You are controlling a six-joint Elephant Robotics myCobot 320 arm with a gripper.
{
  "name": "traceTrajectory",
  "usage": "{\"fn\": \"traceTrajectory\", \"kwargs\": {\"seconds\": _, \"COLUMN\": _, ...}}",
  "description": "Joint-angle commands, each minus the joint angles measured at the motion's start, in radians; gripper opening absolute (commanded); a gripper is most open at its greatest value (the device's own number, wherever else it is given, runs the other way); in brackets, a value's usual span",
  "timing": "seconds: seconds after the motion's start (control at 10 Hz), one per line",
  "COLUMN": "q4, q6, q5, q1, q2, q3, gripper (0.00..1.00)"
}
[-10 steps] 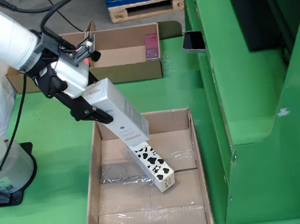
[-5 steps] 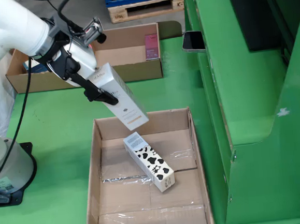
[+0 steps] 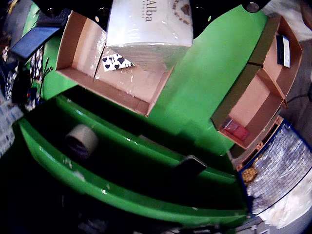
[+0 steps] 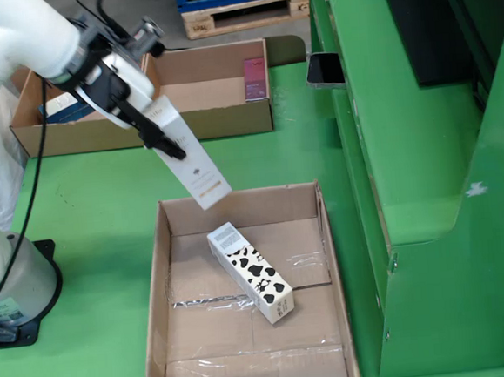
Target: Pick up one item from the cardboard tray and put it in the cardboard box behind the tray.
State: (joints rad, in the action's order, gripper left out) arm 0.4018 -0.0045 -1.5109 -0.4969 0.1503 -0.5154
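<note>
The pincer (image 4: 156,130) is clamped on a long white carton (image 4: 188,158), holding it tilted in the air above the far edge of the cardboard tray (image 4: 155,292). A cow-patterned carton (image 4: 252,272) lies in the tray. The cardboard box (image 4: 218,86) behind holds a pink packet (image 4: 255,76), on the green desk (image 4: 97,218).

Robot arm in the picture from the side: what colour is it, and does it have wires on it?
The arm is a fat, rounded white tube. Near its end sits a black collar, then a white block carrying the gripper, whose jaws are black. Black cables loop around it and one hangs down along it towards the grey round base.
</note>
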Motion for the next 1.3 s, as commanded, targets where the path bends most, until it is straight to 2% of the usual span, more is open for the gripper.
{"fn": "traceTrajectory", "kwargs": {"seconds": 0.0, "q4": 0.050, "q6": -0.024, "q5": 0.031, "q1": -0.175, "q2": -0.202, "q3": -0.128, "gripper": 0.00}}
{"fn": "traceTrajectory", "kwargs": {"seconds": 0.5, "q4": 0.118, "q6": -0.039, "q5": 0.033, "q1": -0.247, "q2": -0.211, "q3": -0.098, "gripper": 0.00}}
{"fn": "traceTrajectory", "kwargs": {"seconds": 0.7, "q4": 0.177, "q6": -0.055, "q5": 0.043, "q1": -0.320, "q2": -0.241, "q3": -0.100, "gripper": 0.00}}
{"fn": "traceTrajectory", "kwargs": {"seconds": 0.8, "q4": 0.228, "q6": -0.064, "q5": 0.074, "q1": -0.448, "q2": -0.298, "q3": -0.144, "gripper": 0.00}}
{"fn": "traceTrajectory", "kwargs": {"seconds": 1.0, "q4": 0.228, "q6": -0.064, "q5": 0.074, "q1": -0.448, "q2": -0.298, "q3": -0.144, "gripper": 0.00}}
{"fn": "traceTrajectory", "kwargs": {"seconds": 1.1, "q4": 0.272, "q6": -0.106, "q5": 0.061, "q1": -0.487, "q2": -0.289, "q3": -0.118, "gripper": 0.00}}
{"fn": "traceTrajectory", "kwargs": {"seconds": 1.2, "q4": 0.272, "q6": -0.106, "q5": 0.061, "q1": -0.487, "q2": -0.289, "q3": -0.118, "gripper": 0.00}}
